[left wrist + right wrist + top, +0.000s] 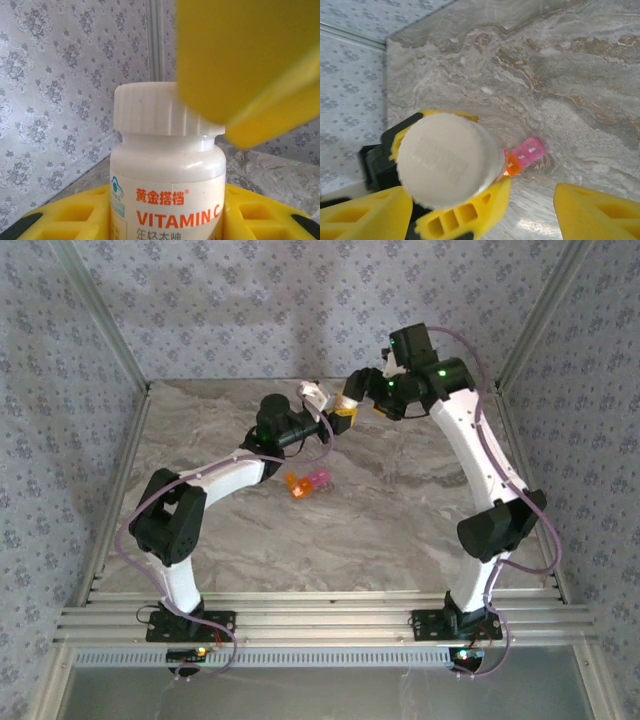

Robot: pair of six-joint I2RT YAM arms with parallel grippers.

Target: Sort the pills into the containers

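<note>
My left gripper point(167, 222) is shut on a white Vitamin C bottle point(167, 170) and holds it upright above the table, its ribbed cap point(150, 110) on. From above, the cap point(445, 160) sits between that gripper's yellow fingers point(465, 212). My right gripper point(482, 192) hovers over the cap, open, its fingers point(600, 210) spread wider than the cap and holding nothing. In the top view both grippers meet at the bottle point(313, 392) near the table's back. The containers point(310, 480), an orange and pink strip point(525, 156), lie on the table below. The pills are hidden.
The marble table point(400, 530) is walled by patterned panels point(60, 420) with metal corner posts. One yellow finger point(250, 65) of the right gripper fills the upper right of the left wrist view, close to the cap.
</note>
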